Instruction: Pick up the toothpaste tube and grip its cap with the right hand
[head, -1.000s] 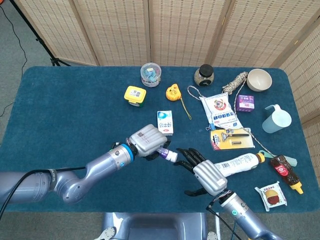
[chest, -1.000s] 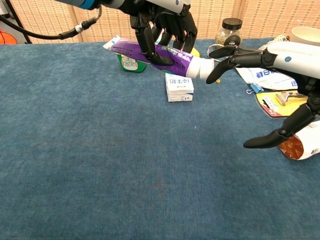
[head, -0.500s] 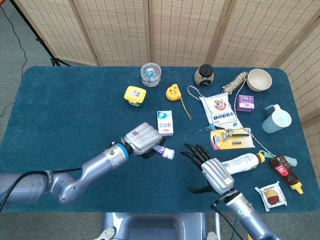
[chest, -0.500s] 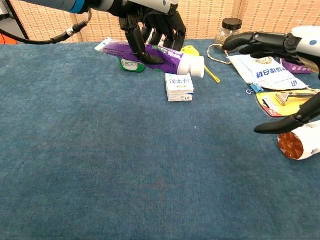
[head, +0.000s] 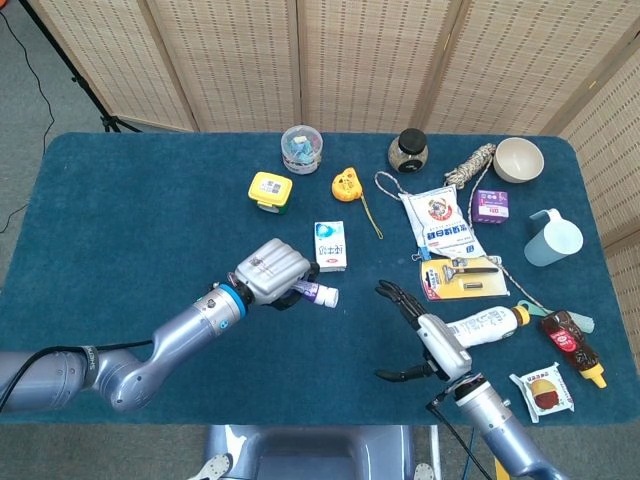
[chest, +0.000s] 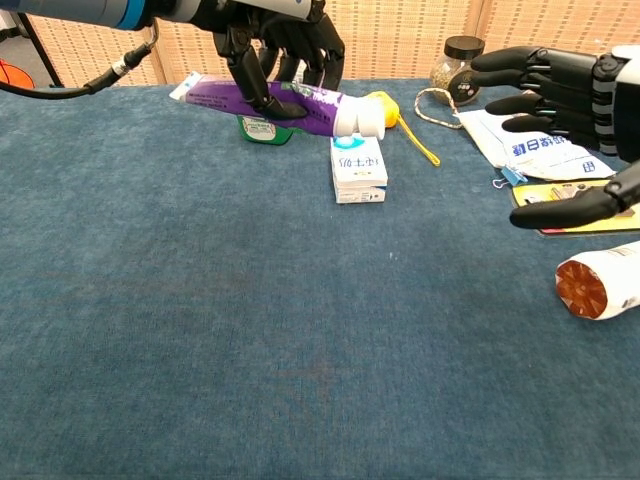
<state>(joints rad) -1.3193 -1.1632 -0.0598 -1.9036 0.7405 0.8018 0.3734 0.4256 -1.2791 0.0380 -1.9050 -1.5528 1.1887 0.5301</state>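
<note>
- My left hand (head: 268, 273) has its fingers (chest: 262, 85) wrapped around the purple toothpaste tube (chest: 262, 99). It holds the tube up off the desk (head: 130, 220), lying flat.
- The white cap (chest: 357, 116) sticks out past my fingers, toward my other hand. It hangs on my side of the small white and blue box (chest: 358, 170).
- My right hand (head: 432, 340) holds nothing. Its fingers (chest: 525, 80) are spread apart, with the thumb low. It is well apart from the cap.
- Just beside my right hand lies a white tube with an orange end (chest: 603, 284). A razor pack (head: 458, 277) and a white pouch (head: 440, 222) sit near it too.
- I think the pick-up part is done. The cap part is not done yet.
- Next I must bring the two hands together, so the cap sits between my right fingers. Then I close them on it.
- I should go slow. If I bump the cap from the side, the tube could slip in my left hand.
</note>
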